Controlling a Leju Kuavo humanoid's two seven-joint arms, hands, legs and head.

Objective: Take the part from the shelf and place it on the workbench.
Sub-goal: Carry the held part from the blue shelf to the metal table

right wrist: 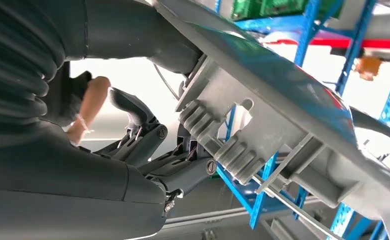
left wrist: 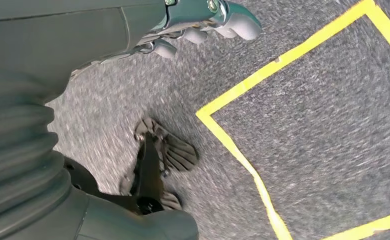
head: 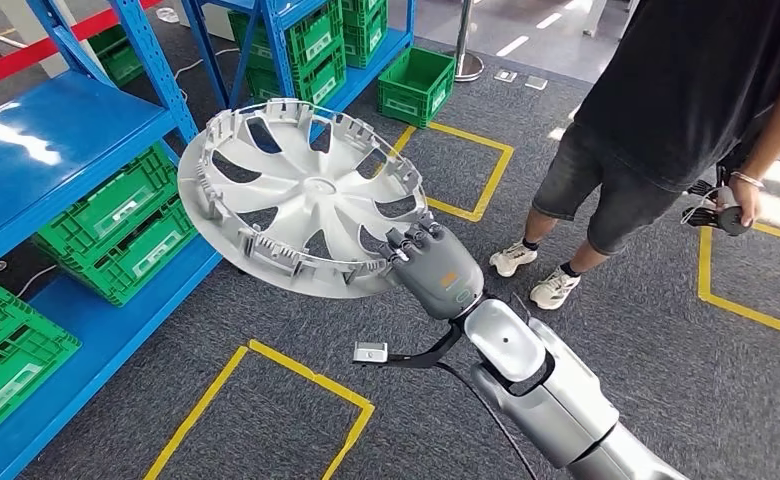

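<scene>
The part is a round silver wheel cover [head: 301,195] with curved spokes, held tilted in the air in front of the blue shelf [head: 61,135]. My right hand [head: 428,262] grips its rim at the edge nearest me, the silver arm reaching up from the lower right. The right wrist view shows the cover's clipped rim [right wrist: 263,105] up close, pinched between my thumb and the dark fingers [right wrist: 148,145]. My left hand [left wrist: 203,22] hangs over the grey carpet with its fingers loosely apart and nothing in them.
Green crates [head: 121,225] fill the blue shelf on the left; another green crate [head: 416,85] stands on the floor behind. A person in a black shirt [head: 666,110] stands close on the right. Yellow tape squares [head: 266,400] mark the grey carpet.
</scene>
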